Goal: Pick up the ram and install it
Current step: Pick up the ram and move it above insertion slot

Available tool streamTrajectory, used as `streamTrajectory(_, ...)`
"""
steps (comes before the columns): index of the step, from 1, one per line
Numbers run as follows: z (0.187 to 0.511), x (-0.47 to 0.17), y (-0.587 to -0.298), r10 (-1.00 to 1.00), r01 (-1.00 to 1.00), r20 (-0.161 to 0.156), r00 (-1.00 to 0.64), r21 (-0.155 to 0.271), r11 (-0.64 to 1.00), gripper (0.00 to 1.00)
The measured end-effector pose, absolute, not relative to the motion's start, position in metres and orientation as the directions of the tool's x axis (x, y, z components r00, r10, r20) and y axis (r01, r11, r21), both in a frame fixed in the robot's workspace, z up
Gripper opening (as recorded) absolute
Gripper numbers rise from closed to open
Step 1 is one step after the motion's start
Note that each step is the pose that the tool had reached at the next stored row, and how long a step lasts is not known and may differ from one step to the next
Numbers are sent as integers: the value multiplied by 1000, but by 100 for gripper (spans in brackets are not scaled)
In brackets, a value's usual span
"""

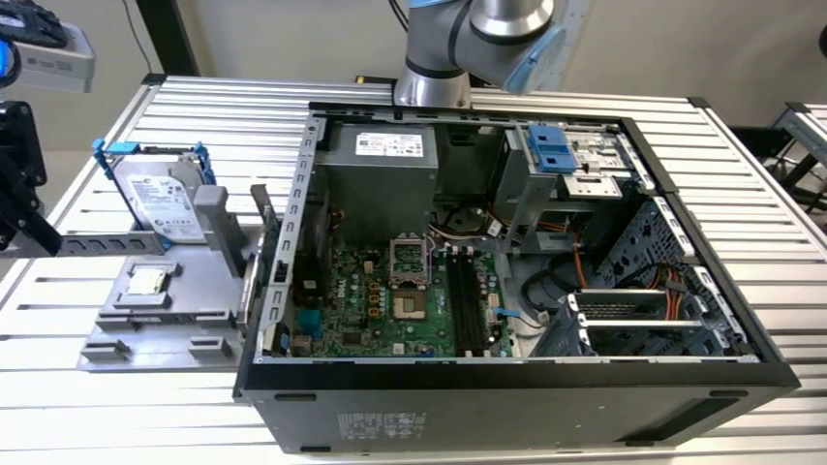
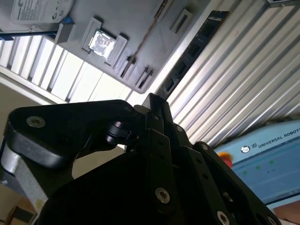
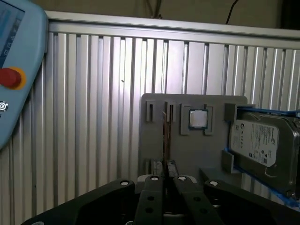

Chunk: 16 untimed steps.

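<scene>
Three parts in gray holder (image 3: 211, 150): ram (image 3: 165, 136), processor (image 3: 198, 119), hard drive (image 3: 255, 143); claw (image 3: 165, 174) clenched, holding nothing.

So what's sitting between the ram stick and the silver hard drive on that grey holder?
The small square processor chip, in the first wrist view, between the ram and the hard drive.

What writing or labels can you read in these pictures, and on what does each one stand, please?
Hard drive label: print too small to read.
Power supply sticker: too small to read.
Case sticker on the dark front panel: too small to read.
Ram label at its end: too small to read.
Pendant: a maker's name only, left unquoted.
</scene>
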<state>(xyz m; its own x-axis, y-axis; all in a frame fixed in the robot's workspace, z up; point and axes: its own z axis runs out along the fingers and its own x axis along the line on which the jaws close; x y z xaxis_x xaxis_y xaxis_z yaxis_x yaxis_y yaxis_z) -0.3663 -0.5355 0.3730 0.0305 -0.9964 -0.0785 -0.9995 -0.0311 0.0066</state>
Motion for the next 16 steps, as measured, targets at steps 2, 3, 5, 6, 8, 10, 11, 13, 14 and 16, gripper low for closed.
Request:
streamTrajectory(2, 377, -366, -535, -996, -999, -78, 30, 7, -31, 0)
streamTrajectory(3, 379, -366, -535, -996, -999, -78, 30, 7, -31, 0)
streamTrajectory(5, 382, -366, -535, -996, -999, -78, 30, 7, -31, 0)
streamTrajectory(6, 383, -366, -535, -996, -999, -79, 31, 7, -31, 0)
streamTrajectory(8, 384, -366, -535, -996, -999, -79, 31, 6, -31, 0)
streamTrajectory(10, 384, -366, -535, -996, -999, -79, 30, 6, -31, 0)
streamTrajectory(11, 385, -366, -535, -996, -999, -79, 30, 7, -31, 0)
streamTrajectory(13, 385, -366, -535, -996, -999, -78, 30, 7, -31, 0)
streamTrajectory(14, 385, -366, -535, -996, -999, -79, 30, 7, -31, 0)
streamTrajectory(16, 385, -366, -535, -996, -999, -78, 31, 7, -31, 0)
